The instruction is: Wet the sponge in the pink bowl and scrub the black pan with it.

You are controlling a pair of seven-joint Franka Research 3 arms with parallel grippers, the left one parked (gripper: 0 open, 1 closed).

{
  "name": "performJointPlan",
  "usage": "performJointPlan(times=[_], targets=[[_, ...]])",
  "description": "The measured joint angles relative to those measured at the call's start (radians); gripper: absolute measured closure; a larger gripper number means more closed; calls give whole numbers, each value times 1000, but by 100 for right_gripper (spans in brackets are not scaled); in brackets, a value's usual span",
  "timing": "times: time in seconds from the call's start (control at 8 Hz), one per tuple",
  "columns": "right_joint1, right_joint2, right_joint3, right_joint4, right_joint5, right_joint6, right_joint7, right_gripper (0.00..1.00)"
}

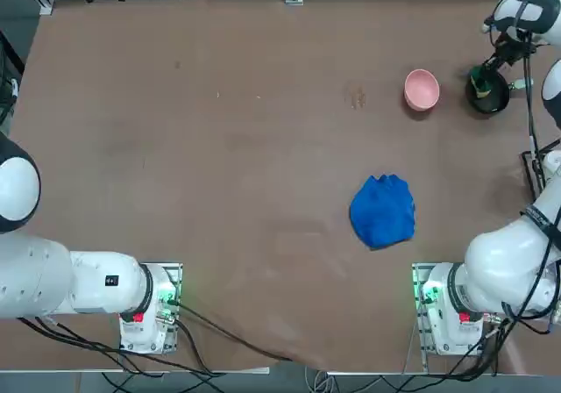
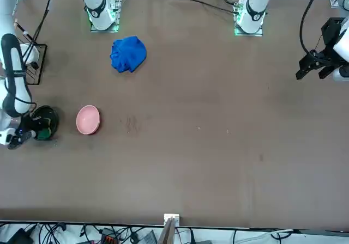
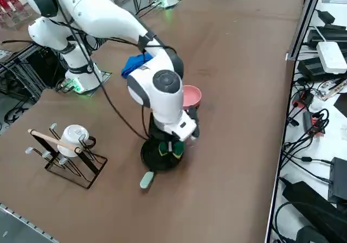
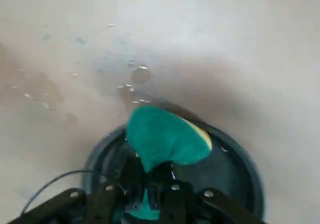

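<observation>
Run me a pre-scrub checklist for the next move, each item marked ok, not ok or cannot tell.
1. Right claw shut on the sponge: ok, pinched at its waist.
2. Sponge over the black pan: ok, inside its rim in the wrist view.
3. Sponge wet: cannot tell; there are drops on the table, but its own wetness doesn't show.
4. Pink bowl apart from the pan: ok, bare table between them.
5. Blue cloth away from the pan: ok.

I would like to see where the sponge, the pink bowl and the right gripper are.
Sponge [image 4: 162, 136]: right wrist view, its green lobe.
Pink bowl [image 1: 422, 90]: top view, its inside.
Right gripper [image 4: 146, 184]: right wrist view, between its fingertips.
</observation>
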Motion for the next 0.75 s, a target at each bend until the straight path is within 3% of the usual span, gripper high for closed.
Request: performJointPlan(times=[0.75], targets=[[-40,1,-8,5,-6,-147,-86,93]])
